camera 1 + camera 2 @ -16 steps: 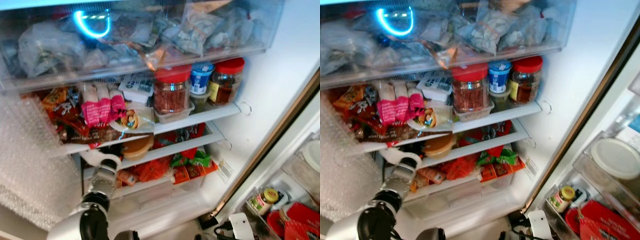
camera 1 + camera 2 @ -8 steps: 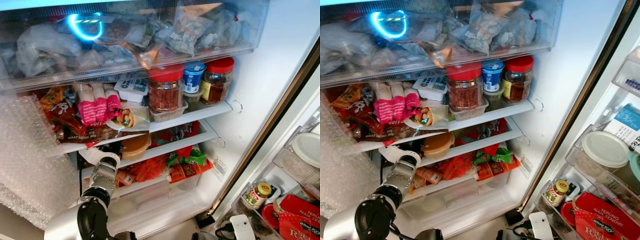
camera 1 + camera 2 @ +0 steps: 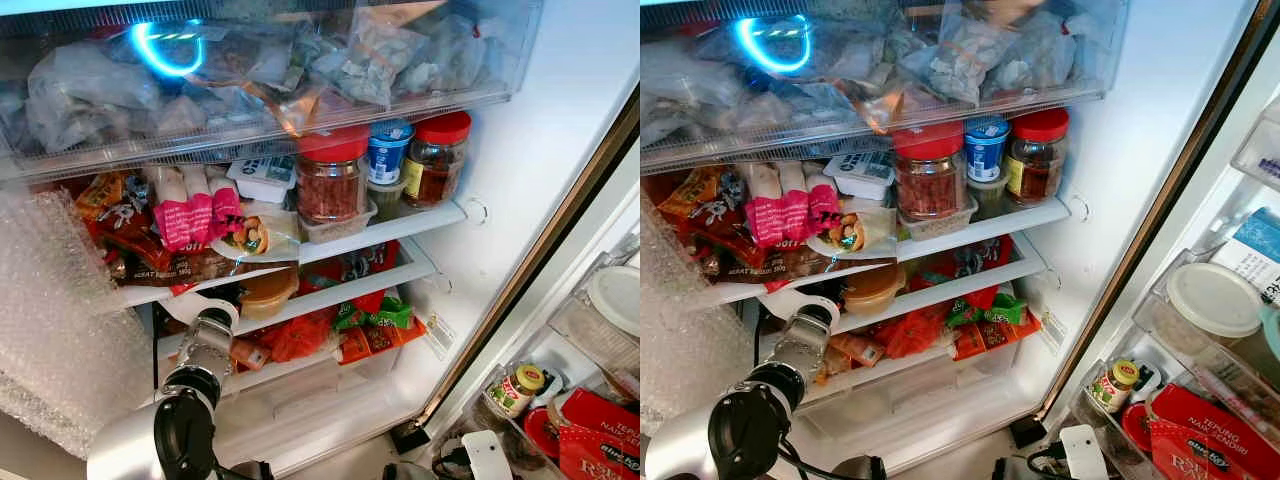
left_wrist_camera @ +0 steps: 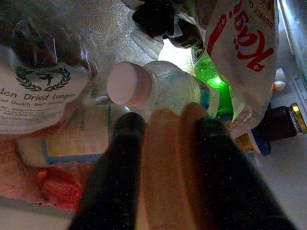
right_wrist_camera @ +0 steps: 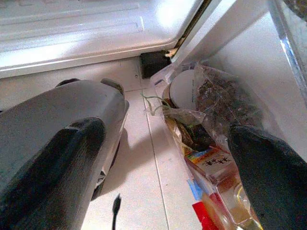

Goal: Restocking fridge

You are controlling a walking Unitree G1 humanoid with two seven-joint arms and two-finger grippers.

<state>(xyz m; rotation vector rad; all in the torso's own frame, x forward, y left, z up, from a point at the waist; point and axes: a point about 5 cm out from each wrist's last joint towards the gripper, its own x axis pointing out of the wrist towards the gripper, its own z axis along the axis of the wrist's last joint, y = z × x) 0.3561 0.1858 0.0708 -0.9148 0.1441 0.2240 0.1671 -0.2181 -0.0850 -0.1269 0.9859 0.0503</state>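
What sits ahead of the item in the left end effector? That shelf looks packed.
A pink-capped bottle lies right ahead of the tan item held by the left end effector, with bags crowding both sides.

A sheet of bubble wrap [image 3: 60, 330] is seen at the left. Two red-lidded jars [image 3: 331, 180] [image 3: 437, 158] are stood side by side, with a blue-lidded tub [image 3: 388, 152] set between them and clear bags of food [image 3: 250, 70] packed above. A pink packet [image 3: 195, 218] is lodged left of the jars. A small yellow-lidded jar [image 3: 514, 388] is kept at lower right (label unreadable). A pink-capped bottle [image 4: 144, 86] is laid among packets. Pale floor tiles [image 5: 139, 177] are seen below.
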